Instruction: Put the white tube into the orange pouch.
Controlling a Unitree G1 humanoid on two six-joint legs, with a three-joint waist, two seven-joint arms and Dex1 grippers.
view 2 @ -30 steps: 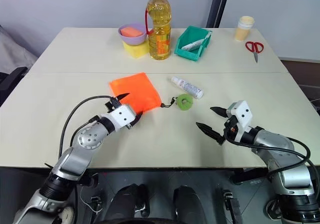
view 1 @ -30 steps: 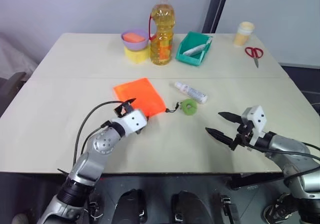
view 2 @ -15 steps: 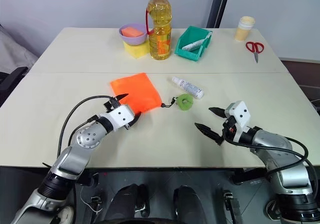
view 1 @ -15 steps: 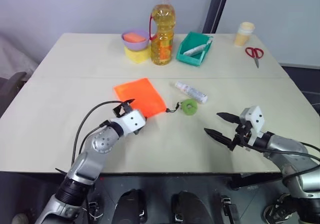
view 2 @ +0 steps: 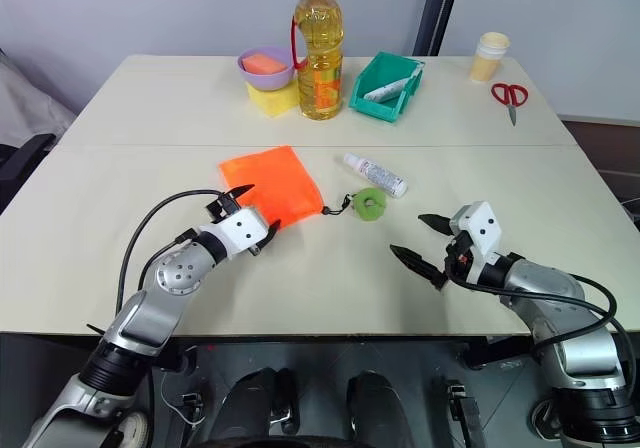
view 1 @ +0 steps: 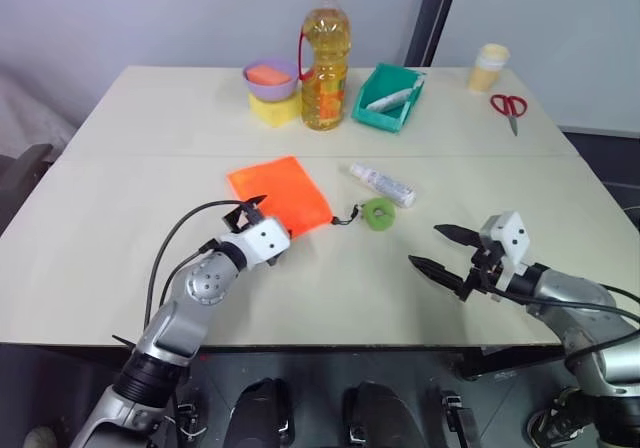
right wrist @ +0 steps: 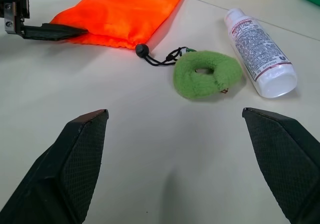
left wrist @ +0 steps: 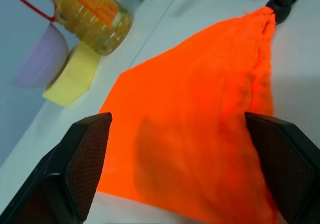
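Pouch left of tube — ring between (table's middle)

- White tube: grey print on the label, too small to read.
- Oil bottle: orange label, wording illegible.
- No other text, numbers or signs legible.

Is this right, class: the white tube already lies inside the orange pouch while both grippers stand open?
Not quite. The white tube lies on the table beside the green ring, outside the orange pouch, as the right wrist view shows. The left gripper and right gripper do stand open.
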